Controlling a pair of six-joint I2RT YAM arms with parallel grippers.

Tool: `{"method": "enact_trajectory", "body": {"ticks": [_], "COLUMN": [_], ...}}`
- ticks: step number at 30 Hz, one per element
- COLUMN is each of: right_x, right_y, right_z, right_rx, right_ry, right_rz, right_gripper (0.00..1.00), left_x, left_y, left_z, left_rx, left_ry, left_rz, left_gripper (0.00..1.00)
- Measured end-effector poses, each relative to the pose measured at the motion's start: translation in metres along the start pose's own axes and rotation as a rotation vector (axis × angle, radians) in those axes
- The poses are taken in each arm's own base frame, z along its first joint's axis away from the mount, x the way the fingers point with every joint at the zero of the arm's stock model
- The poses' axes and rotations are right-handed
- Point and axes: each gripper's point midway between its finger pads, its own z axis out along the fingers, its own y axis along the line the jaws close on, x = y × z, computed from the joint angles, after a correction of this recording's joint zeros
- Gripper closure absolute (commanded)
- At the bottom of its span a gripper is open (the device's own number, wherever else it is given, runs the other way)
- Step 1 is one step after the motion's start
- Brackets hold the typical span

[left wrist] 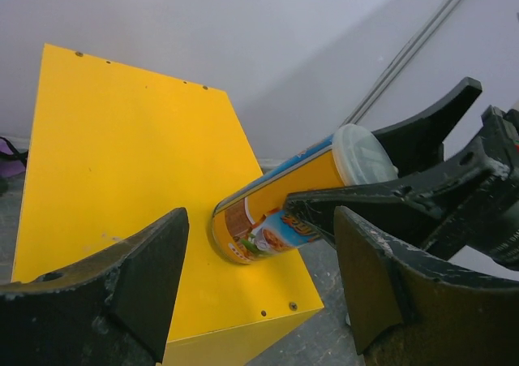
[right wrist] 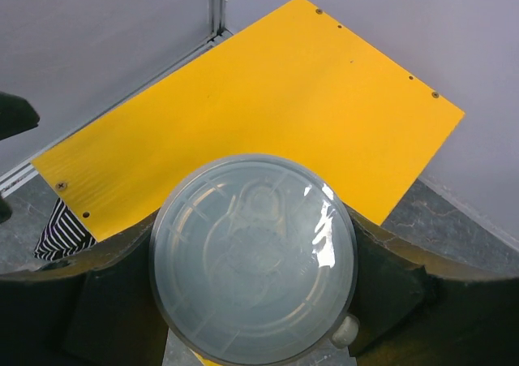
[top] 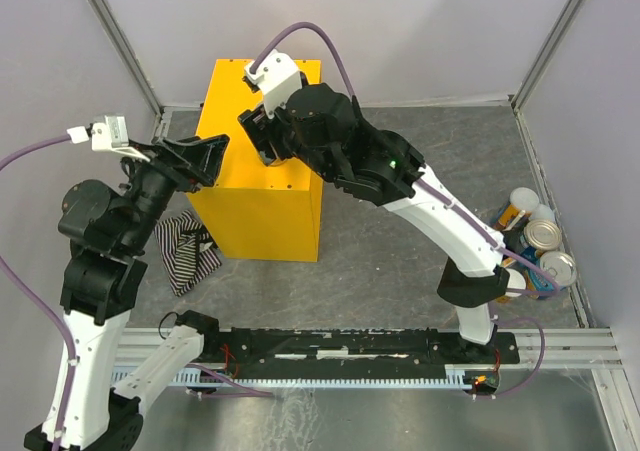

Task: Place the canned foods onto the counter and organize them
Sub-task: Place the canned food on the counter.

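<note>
My right gripper (top: 263,137) reaches over the yellow counter (top: 262,186) and is shut on an orange-and-blue can with a white plastic lid (right wrist: 253,256). In the left wrist view this can (left wrist: 280,208) is tilted, its bottom rim at or just above the counter top (left wrist: 122,163). My left gripper (top: 203,157) is open and empty at the counter's left edge, its fingers (left wrist: 138,277) above that edge. Several more cans (top: 540,239) stand on the floor at the far right.
A striped cloth (top: 186,248) lies on the grey floor beside the counter's front left corner. Grey walls close in the back and both sides. The black rail (top: 350,346) with the arm bases runs along the near edge.
</note>
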Motion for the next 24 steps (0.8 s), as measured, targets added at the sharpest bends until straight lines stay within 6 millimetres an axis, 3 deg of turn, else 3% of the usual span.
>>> {"method": "enact_trajectory", "body": {"ticks": [11, 14, 19, 24], "right_x": [-0.002, -0.011, -0.030, -0.037], "right_y": [0.003, 0.003, -0.003, -0.009], "right_z": [0.016, 0.019, 0.020, 0.023], "right_rx": [0.030, 0.037, 0.053, 0.065], "right_ry": [-0.022, -0.062, -0.128, -0.155], "right_rz": [0.012, 0.029, 0.069, 0.095], "right_gripper": [0.07, 0.01, 0.00, 0.00], "left_x": [0.010, 0.011, 0.012, 0.012], "left_y": [-0.002, -0.003, -0.006, -0.006], "left_z": [-0.002, -0.001, -0.001, -0.001], "left_rx": [0.047, 0.057, 0.073, 0.077], "left_ry": [0.010, 0.015, 0.020, 0.022], "left_rz": [0.040, 0.047, 0.063, 0.077], "left_gripper": [0.15, 0.15, 0.14, 0.13]}}
